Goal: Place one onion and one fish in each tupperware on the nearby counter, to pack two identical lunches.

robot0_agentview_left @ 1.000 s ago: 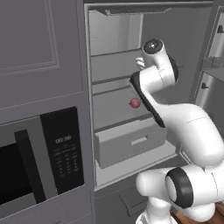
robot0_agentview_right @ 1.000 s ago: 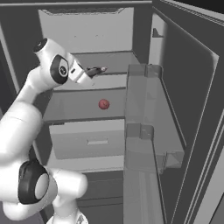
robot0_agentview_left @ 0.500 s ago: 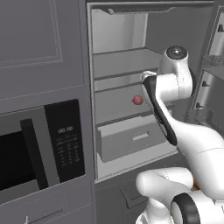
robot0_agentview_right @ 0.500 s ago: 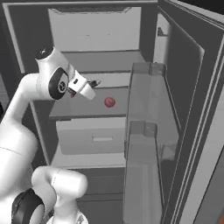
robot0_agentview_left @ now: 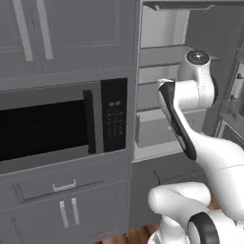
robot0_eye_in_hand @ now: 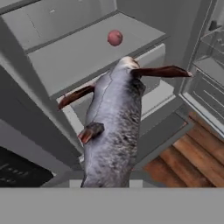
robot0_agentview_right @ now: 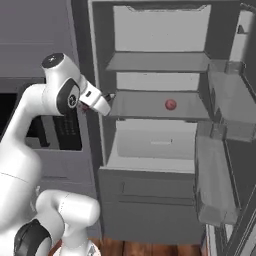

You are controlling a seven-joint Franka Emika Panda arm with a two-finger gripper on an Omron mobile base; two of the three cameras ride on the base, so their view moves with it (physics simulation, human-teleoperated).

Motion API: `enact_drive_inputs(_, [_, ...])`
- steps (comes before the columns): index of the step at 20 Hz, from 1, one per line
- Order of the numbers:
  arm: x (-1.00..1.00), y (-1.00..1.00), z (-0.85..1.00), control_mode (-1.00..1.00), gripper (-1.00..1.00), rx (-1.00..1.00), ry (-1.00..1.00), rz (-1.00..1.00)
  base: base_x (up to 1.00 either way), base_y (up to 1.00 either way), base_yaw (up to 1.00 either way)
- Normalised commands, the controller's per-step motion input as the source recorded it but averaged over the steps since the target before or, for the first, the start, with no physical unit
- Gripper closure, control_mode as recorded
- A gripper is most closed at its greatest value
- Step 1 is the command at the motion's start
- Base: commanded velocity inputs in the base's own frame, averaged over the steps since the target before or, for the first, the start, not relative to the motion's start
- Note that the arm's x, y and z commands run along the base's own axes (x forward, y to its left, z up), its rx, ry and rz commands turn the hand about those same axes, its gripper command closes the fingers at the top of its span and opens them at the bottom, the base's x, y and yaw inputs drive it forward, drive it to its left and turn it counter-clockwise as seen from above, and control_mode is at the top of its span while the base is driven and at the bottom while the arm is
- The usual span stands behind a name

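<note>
Since the earlier frames the base had swung left, bringing more of a black microwave (robot0_agentview_left: 52,128) into the left base view, and the arm had drawn back out of the open fridge (robot0_agentview_right: 157,107) toward its left edge. Nearest the hand camera, the grey fish (robot0_eye_in_hand: 114,127) with reddish-brown fins hung straight out from the gripper (robot0_agentview_right: 107,97), whose jaws were clamped on it. Beyond the fish's head, a red onion (robot0_eye_in_hand: 115,37) sat on the fridge's middle shelf (robot0_agentview_right: 150,107), near the shelf's centre, well apart from the gripper.
</note>
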Motion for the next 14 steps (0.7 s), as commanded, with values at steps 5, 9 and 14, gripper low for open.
enact_drive_inputs(5, [0.0, 0.0, 0.0, 1.0, 1.0, 0.0, 0.0, 0.0, -0.4, 1.0, 0.18])
enact_drive_inputs(9, [0.0, 0.0, 0.0, 1.0, 1.0, 0.0, 0.0, 0.0, -0.02, 1.0, 0.09])
enact_drive_inputs(14, [0.0, 0.0, 0.0, 1.0, 1.0, 0.0, 0.0, 0.0, -0.12, 1.0, 0.05])
